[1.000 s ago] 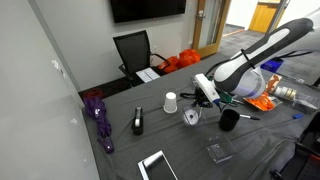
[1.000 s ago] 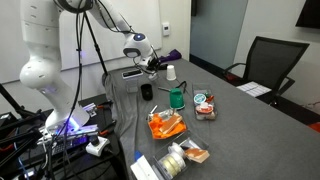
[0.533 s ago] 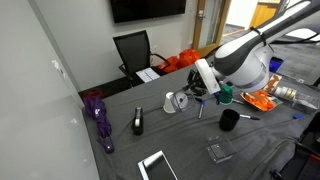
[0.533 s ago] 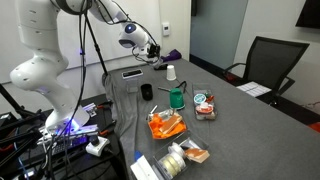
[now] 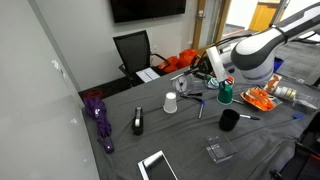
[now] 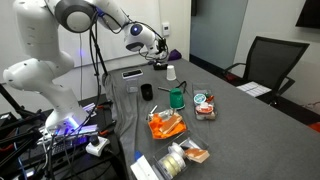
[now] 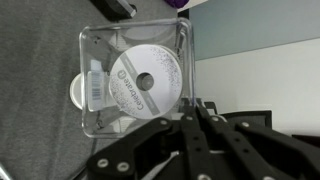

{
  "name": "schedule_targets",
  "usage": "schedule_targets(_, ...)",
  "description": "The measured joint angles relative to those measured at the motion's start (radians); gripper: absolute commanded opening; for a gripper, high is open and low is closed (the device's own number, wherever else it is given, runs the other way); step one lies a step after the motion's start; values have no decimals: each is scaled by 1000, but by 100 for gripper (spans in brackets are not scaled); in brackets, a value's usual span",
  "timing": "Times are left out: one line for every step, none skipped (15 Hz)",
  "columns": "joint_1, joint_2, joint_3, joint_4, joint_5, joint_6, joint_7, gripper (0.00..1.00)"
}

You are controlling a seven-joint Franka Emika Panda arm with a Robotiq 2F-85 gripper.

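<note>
Gripper (image 7: 196, 108) is pinching one edge of a clear disc case (image 7: 100, 50), its jaws drawn almost fully together on the thin wall, and a white disc (image 7: 147, 80) is lying inside. Reaching in level with the wrist bent down, the arm (image 5: 250, 55) is carrying the case in the air just above and beside the white cup (image 5: 170, 102), clear of the table (image 5: 190, 145). Compared with a second ago, the case is hanging higher and farther back from the cup, while the grip is staying unchanged.
</note>
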Motion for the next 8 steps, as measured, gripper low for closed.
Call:
schedule_targets(-38, 24, 7, -20, -40, 0, -1, 1)
schedule_targets(-73, 47, 11, -42, -75, 0, -2, 1)
schedule_targets(-103, 68, 12, -64, -103, 0, -5, 1)
schedule_targets(-132, 87, 12, -89, -125, 0, -9, 1)
schedule_targets(-157, 103, 11, -115, -138, 0, -13, 1)
schedule_targets(-178, 116, 9, -142, -143, 0, -17, 1)
schedule_targets(-193, 124, 4, -168, -143, 0, -19, 1)
schedule_targets(-203, 130, -1, -192, -143, 0, -20, 1)
